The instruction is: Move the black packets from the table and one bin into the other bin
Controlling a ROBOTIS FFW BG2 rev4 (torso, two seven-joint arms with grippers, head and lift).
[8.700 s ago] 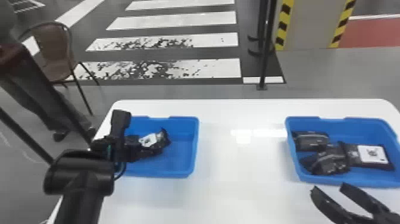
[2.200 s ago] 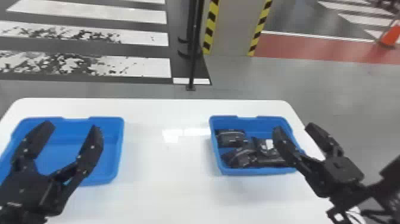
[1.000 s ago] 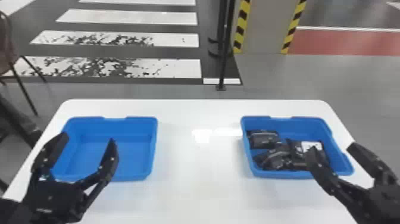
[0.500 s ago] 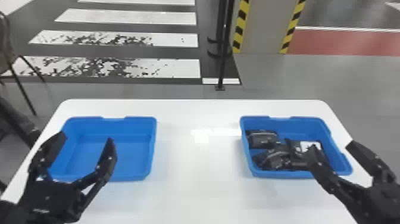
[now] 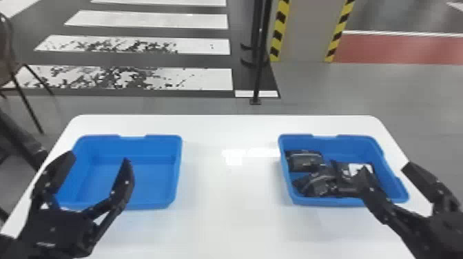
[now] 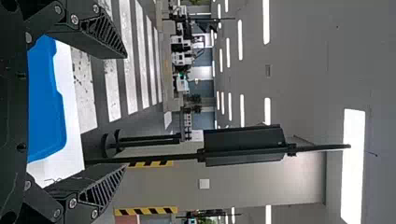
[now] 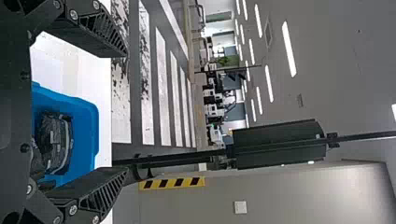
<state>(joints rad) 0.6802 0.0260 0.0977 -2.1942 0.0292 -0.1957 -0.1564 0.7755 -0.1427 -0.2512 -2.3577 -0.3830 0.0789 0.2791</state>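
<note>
In the head view my left gripper (image 5: pixel 98 160) is open over the near left part of the empty left bin (image 5: pixel 132 187). My right gripper (image 5: pixel 385 169) stands open at the right bin's (image 5: pixel 327 200) near right corner, one finger in front of the packets. That bin holds several black packets: one (image 5: pixel 305 161) at its back left, another (image 5: pixel 315 182) nearer the front, and one with a white label (image 5: pixel 360 168) partly behind the finger. The left wrist view shows the open left gripper (image 6: pixel 125 109); in the right wrist view the right gripper (image 7: pixel 127 111) is open beside a packet (image 7: pixel 55 142).
The white table (image 5: pixel 227 203) has a broad bare middle between the two bins. Beyond its far edge stands a black pole (image 5: pixel 260 69). A chair (image 5: pixel 17 72) is on the floor at the far left.
Black packets seen in the left bin in the oldest view are gone from it. Both arms have since risen with grippers open, and the head view has shifted. Over the last second, almost nothing moved.
</note>
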